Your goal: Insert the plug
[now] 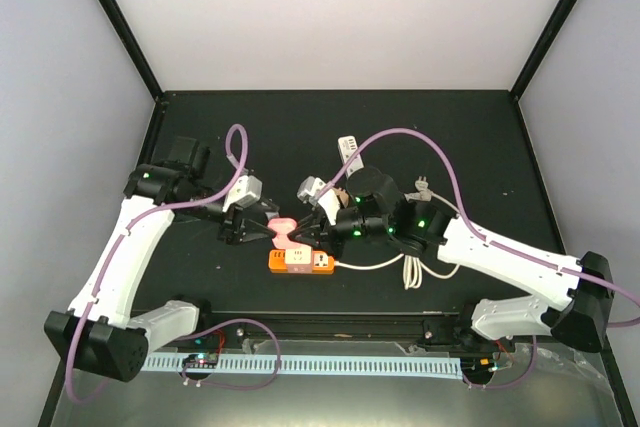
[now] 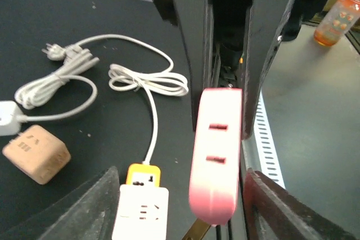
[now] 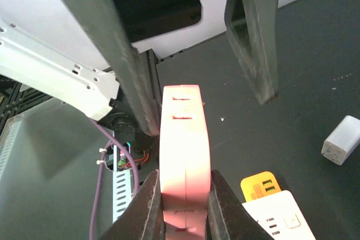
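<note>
The plug is a pink flat adapter (image 1: 284,232) with slots in its face and a brass prong underneath. My right gripper (image 3: 184,175) is shut on its near end and holds it above the table. The same pink plug (image 2: 216,155) shows in the left wrist view, between the fingers of my left gripper (image 2: 181,172). That gripper is open, with a gap on both sides of the plug. In the top view my left gripper (image 1: 262,232) and my right gripper (image 1: 305,234) face each other across the plug. The orange power strip with a white adapter in its middle lies just in front of them.
A white cable coil (image 1: 412,269) runs from the strip, its own end plug (image 1: 422,185) lying farther back. A tan cube adapter (image 2: 36,153) and a white adapter (image 1: 308,188) lie behind the grippers. A slotted rail (image 1: 330,365) lines the near edge.
</note>
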Tool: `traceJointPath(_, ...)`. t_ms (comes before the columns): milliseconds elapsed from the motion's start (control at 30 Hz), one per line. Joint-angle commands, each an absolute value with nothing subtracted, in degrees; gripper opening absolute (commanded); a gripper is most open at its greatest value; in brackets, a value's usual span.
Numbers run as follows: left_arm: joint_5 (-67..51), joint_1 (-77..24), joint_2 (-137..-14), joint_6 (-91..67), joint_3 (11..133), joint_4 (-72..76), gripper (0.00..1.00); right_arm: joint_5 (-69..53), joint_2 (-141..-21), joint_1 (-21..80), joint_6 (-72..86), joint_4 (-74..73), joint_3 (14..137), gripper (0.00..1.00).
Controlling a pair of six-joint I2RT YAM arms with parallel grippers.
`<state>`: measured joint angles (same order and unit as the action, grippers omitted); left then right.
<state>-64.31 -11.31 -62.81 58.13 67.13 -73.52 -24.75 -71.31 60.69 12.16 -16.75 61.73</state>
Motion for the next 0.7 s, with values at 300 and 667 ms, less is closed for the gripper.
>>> traceJointPath(300,-66.4,-11.7,-65.6,71.8,68.9,-88.9,0.25,-23.7,-73.6,60.9,7.4,-21.7,67.4,0.01)
traceJointPath(667,-63.9,-11.7,-64.2,72.4,67.6,-88.6,0.55,-24.1,-73.7,60.9,7.1,-23.4,68.5,0.01)
